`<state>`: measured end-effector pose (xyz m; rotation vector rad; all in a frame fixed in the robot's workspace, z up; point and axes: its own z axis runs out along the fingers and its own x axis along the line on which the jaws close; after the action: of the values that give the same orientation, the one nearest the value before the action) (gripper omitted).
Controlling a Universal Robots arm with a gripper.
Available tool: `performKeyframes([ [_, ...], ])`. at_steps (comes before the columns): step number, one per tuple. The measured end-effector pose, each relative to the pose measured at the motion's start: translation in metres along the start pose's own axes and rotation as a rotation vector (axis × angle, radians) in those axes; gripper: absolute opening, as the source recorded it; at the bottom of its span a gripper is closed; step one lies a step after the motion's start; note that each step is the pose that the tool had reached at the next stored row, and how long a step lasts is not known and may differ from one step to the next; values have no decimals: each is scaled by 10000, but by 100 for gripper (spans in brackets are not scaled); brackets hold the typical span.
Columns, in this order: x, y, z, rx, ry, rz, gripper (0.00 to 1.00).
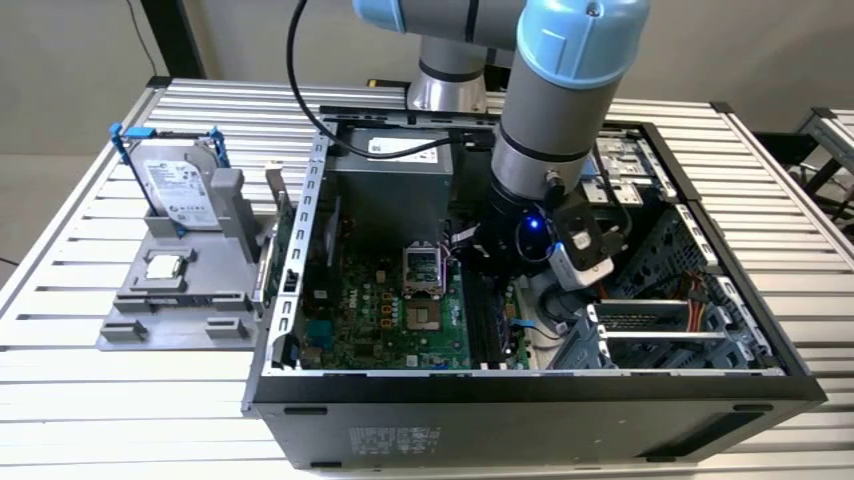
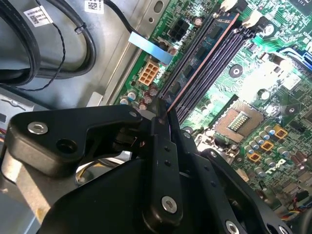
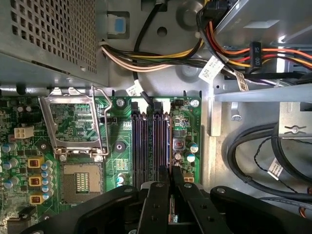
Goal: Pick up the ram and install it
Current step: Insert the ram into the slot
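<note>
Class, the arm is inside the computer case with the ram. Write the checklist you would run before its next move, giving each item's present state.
1. Claw shut on the ram: ok.
2. Ram running parallel to the memory slots: ok.
3. Ram pressed fully into its slot: cannot tell.
4. White slot latches open: cannot tell.
5. Hard drive and processor out of the way, outside the case: ok.
</note>
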<state>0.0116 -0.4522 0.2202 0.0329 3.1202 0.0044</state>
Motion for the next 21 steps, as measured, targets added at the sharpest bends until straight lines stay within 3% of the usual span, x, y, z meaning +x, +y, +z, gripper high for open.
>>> performKeyframes([
  [21,0,-2,25,30,63,0,0],
])
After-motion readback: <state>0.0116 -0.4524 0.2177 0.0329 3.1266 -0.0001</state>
